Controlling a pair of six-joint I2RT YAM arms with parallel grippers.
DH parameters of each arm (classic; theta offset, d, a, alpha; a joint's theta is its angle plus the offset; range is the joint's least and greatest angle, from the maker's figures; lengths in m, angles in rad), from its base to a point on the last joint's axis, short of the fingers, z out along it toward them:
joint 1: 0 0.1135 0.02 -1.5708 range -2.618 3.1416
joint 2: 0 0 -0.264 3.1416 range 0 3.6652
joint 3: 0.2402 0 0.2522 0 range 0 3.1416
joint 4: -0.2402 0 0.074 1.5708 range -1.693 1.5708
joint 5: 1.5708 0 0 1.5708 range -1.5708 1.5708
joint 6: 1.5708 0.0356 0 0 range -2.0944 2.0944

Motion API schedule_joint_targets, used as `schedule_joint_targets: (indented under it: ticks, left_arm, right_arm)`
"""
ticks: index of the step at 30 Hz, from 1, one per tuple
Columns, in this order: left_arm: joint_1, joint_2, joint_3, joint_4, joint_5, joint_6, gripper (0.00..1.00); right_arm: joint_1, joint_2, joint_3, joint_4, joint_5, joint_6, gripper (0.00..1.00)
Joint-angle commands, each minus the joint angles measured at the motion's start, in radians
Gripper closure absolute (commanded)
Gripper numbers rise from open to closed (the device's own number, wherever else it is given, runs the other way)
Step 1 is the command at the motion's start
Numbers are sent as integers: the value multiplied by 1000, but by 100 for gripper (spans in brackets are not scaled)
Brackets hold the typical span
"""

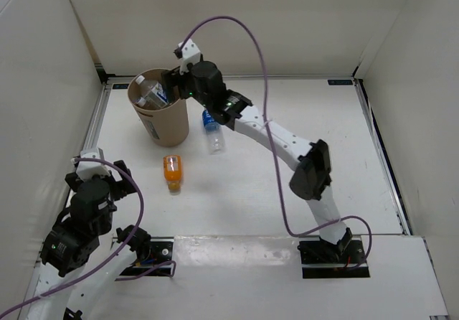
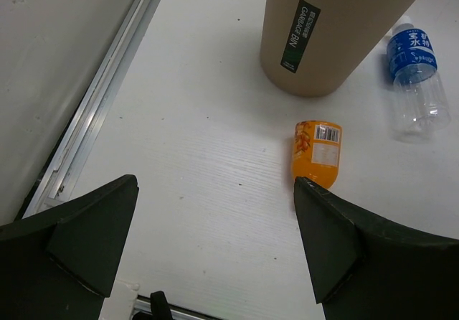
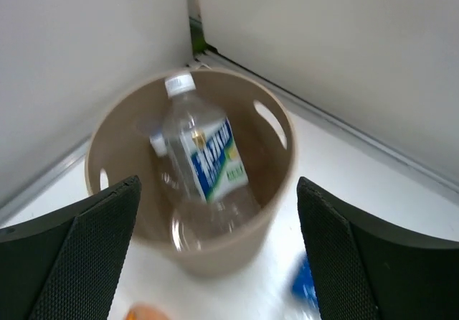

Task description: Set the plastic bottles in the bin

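The tan bin [image 1: 161, 119] stands at the far left of the table. Inside it lies a clear bottle with a white, blue and green label [image 3: 206, 159], blurred, its white cap up; a second clear bottle [image 3: 159, 146] shows beside it. My right gripper [image 3: 215, 248] hangs open just above the bin's right rim [image 1: 172, 87], nothing between its fingers. On the table lie a short orange bottle [image 1: 172, 171] and a clear bottle with a blue label [image 1: 212, 130]. My left gripper [image 2: 215, 241] is open near the front left [image 1: 97, 171], with the orange bottle [image 2: 318, 151] just past its right fingertip.
White walls close in the table on the left, back and right. A metal rail [image 2: 100, 97] runs along the left edge. The bin [image 2: 315, 33] carries a dark label. The right arm [image 1: 287, 144] stretches diagonally across the table's middle.
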Motion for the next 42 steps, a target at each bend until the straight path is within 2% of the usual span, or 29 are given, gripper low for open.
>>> schedule_joint_targets:
  ticks: [1,3,7,8,10,11,13,14,16,17,18,20,21,22,23,24,25,27,30,31,35,38,40,42]
  left_arm:
    - [2,38,-7,15,13,7,0]
    - [3,51,-8,15,30,8,0]
    - [3,71,-13,30,72,17,0]
    - [2,78,-14,32,102,17,0]
    - [2,93,-19,30,116,-12,0]
    - [-1,104,-25,32,119,-30,0]
    - [0,130,-30,16,130,-97,0]
    - [0,151,-27,10,153,-140,0]
    - [-3,180,-25,21,254,-167,0]
    - [-1,191,-30,54,291,-202,0]
    - [0,212,-36,102,387,-225,0]
    - [0,239,-102,189,432,-295,0]
    - [-3,264,-111,229,440,-314,0]
    - [-3,295,-153,248,429,-335,0]
    - [-6,311,-165,274,409,-339,0]
    - [-10,368,-181,300,399,-342,0]
    - [-14,387,-186,312,391,-333,0]
    - [-29,448,-195,334,372,-335,0]
    - [-43,486,-178,314,332,-332,0]
    - [-41,486,-177,317,319,-317,0]
    - [-41,528,-205,440,273,-294,0]
    - [-41,680,-163,417,214,-322,0]
    - [-44,793,-129,405,176,-352,0]
    - [-43,843,-129,406,161,-368,0]
  right_arm:
    - [-13,-230,-175,24,77,44,10]
    - [-35,-348,-234,1,75,58,10]
    - [-70,-534,-518,33,170,96,10]
    - [-110,-577,-663,71,175,108,10]
    - [-153,-626,-760,104,163,163,10]
    - [-203,-638,-896,144,148,223,10]
    - [-300,-652,-957,118,68,251,10]
    - [-321,-661,-1068,159,63,298,10]
    - [-387,-674,-1159,243,46,317,10]
    - [-398,-669,-1257,432,31,299,10]
    - [-421,-648,-1306,461,16,292,10]
    - [-418,-577,-1276,436,51,273,10]
    - [-409,-547,-1197,417,77,263,10]
    - [-405,-446,-1159,256,109,259,10]
    - [-415,-421,-1085,177,103,292,10]
    - [-427,-395,-963,164,103,289,10]
    - [-428,-344,-950,150,95,286,10]
    - [-441,-336,-937,159,53,273,10]
    - [-454,-356,-989,171,80,309,10]
    - [-448,-382,-1009,246,80,311,10]
    - [-408,-448,-1134,371,124,257,10]
    - [-385,-438,-1123,373,129,213,10]
    - [-375,-396,-1047,292,131,203,10]
    - [-374,-373,-1002,248,129,197,10]
